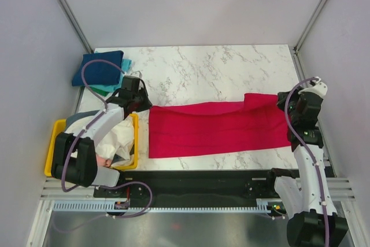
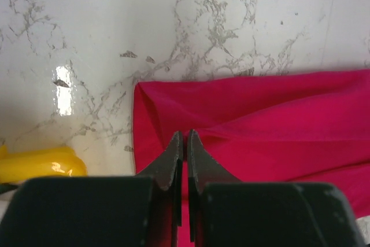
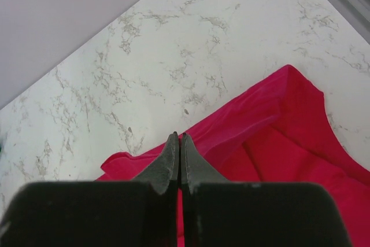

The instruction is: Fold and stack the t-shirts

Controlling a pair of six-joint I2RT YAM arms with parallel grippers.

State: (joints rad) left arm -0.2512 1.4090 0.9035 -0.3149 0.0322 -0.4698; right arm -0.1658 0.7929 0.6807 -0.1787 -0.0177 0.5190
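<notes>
The red shirt (image 1: 214,128) is lying stretched across the table (image 1: 202,67), with the left tool (image 2: 185,136) pinching its left edge and the right tool (image 3: 177,137) clenching its raised right end.

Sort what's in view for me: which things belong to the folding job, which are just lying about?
Job: red t-shirt, folded navy-and-teal stack, loose shirts in the yellow tray.
Lying about: the yellow tray itself, marble table.
</notes>
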